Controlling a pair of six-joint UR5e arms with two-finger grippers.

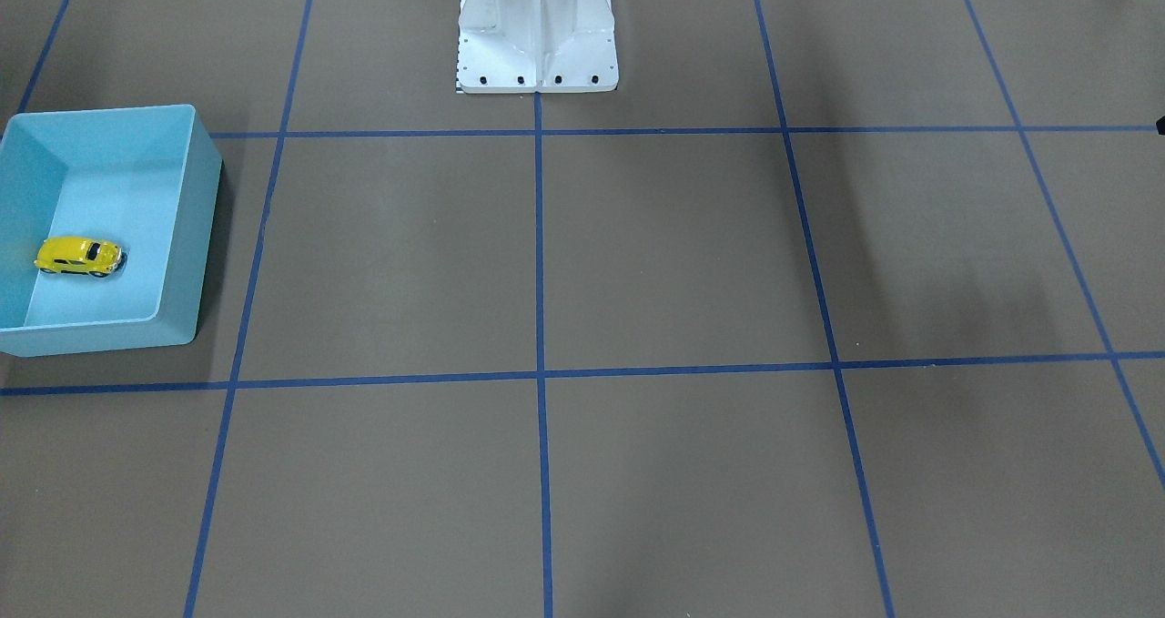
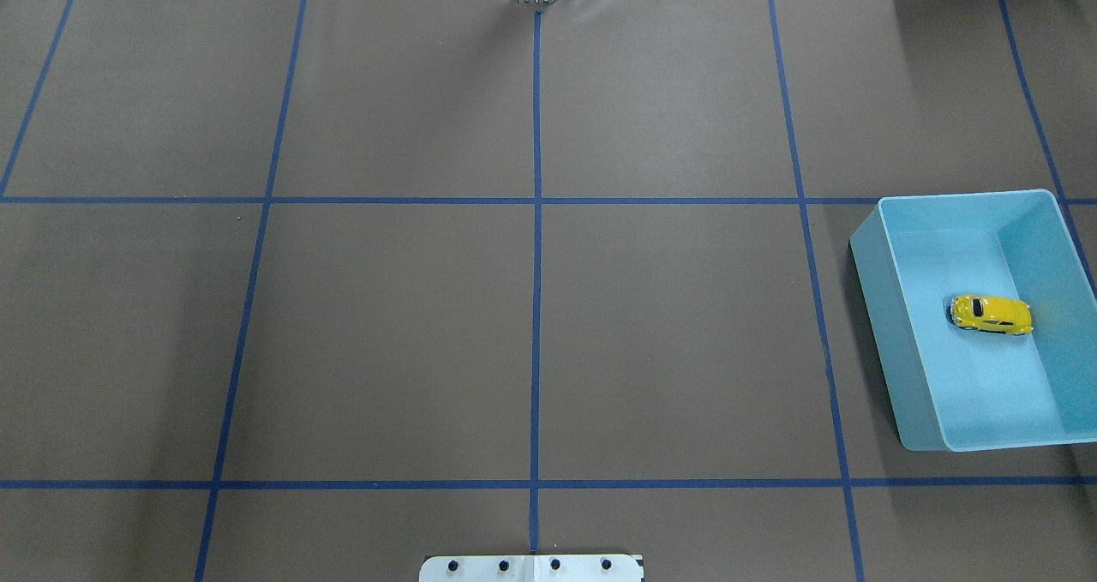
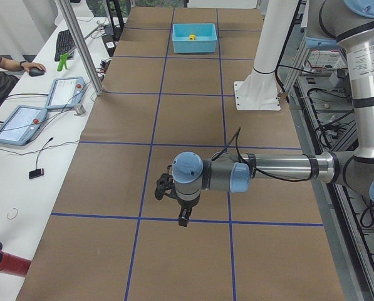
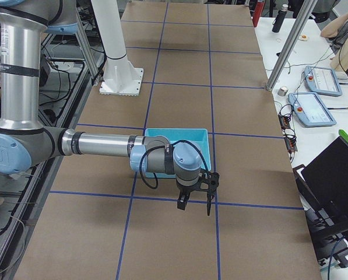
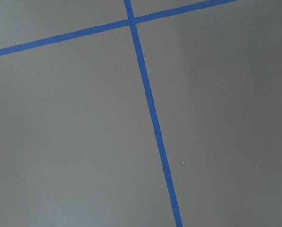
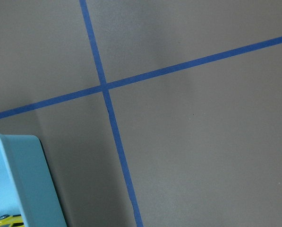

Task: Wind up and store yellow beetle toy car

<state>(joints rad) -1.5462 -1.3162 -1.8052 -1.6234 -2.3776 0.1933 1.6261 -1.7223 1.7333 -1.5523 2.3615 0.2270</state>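
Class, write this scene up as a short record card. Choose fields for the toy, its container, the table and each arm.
Toy: yellow car, upright inside the bin
Container: light blue bin, open top, on the robot's right side of the table
Table: table with a brown cover and blue tape lines forming a grid
Left arm: left gripper hangs over bare table, far from the bin; open or shut cannot be told
Right arm: right gripper hangs over the table close to the bin; open
Task state: car already in the bin
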